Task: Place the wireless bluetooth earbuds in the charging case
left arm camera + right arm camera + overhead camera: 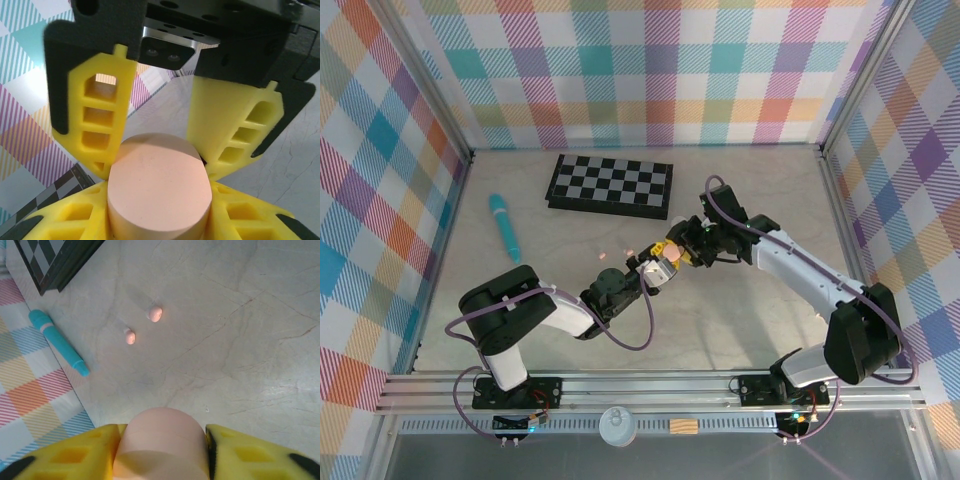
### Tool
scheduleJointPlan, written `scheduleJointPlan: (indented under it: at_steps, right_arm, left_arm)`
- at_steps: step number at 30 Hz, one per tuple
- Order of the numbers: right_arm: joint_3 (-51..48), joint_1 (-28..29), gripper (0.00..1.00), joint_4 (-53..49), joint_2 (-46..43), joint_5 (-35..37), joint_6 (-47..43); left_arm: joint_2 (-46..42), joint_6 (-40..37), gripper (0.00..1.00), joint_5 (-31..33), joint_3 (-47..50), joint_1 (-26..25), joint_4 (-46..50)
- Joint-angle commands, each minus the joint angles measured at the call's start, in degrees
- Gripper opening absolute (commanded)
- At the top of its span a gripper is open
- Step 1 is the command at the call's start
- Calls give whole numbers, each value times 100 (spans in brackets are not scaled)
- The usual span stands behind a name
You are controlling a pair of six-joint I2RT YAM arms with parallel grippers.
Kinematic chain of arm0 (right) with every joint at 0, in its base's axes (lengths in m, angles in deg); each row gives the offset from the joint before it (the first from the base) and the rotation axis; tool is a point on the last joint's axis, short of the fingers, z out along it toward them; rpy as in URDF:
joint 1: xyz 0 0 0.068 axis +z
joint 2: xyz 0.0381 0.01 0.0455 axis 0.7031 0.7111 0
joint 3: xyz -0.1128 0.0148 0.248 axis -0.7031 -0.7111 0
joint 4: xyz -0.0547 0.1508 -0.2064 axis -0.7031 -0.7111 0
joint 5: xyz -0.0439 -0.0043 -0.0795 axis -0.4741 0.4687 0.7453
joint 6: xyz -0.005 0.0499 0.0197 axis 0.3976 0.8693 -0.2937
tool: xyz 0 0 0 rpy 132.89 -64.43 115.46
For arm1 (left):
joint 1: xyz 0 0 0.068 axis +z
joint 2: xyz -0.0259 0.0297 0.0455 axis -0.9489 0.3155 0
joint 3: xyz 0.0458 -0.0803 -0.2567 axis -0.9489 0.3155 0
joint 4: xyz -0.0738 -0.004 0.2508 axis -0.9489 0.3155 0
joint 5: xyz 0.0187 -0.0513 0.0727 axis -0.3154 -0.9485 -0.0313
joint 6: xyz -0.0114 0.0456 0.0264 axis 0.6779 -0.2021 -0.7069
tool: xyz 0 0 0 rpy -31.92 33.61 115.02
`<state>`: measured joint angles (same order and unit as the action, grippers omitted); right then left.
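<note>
Pink case (162,452) in left claw, earbuds (155,313) beyond

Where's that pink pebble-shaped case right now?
In the top view the pink case is mid-table, between the fingers of the left gripper and the right gripper, on the near side of the checkerboard.
</note>
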<state>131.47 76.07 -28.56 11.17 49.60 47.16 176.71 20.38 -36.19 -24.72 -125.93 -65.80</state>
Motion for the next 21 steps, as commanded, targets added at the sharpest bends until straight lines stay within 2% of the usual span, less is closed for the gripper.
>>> scheduleJointPlan:
  at_steps: [1, 5, 7, 10, 11, 14, 17, 21]
  right_arm:
    - [0, -38, 59, 51, -436, 166, -764]
    - [-311, -127, 72, 431, -1078, 268, -1493]
    - [-596, -217, 74, 750, -1462, 162, -1910]
    - [-1068, -640, 76, 1238, -1917, -715, -2277]
    - [-1239, -839, 76, 1473, -2013, -1239, -2269]
    - [-1648, -1245, 75, 2192, -2126, -2449, -1964]
    - [-2034, -1285, 74, 3280, -1988, -3342, -1452]
    - [-2457, -1293, 67, 4753, -1689, -3702, -469]
  left_arm:
    - [-232, 278, 29, -191, 29, 42, -171]
    - [-499, 638, 29, -380, 208, 147, -111]
    - [-660, 890, 29, -474, 279, 236, -111]
    - [-995, 1262, 29, -730, 341, 369, 19]
    - [-1127, 1418, 29, -890, 340, 430, 127]
    - [-1512, 1875, 29, -1562, 276, 616, 602]
    - [-1801, 2240, 30, -2242, 181, 747, 968]
    - [-1963, 2587, 30, -2907, 46, 845, 1198]
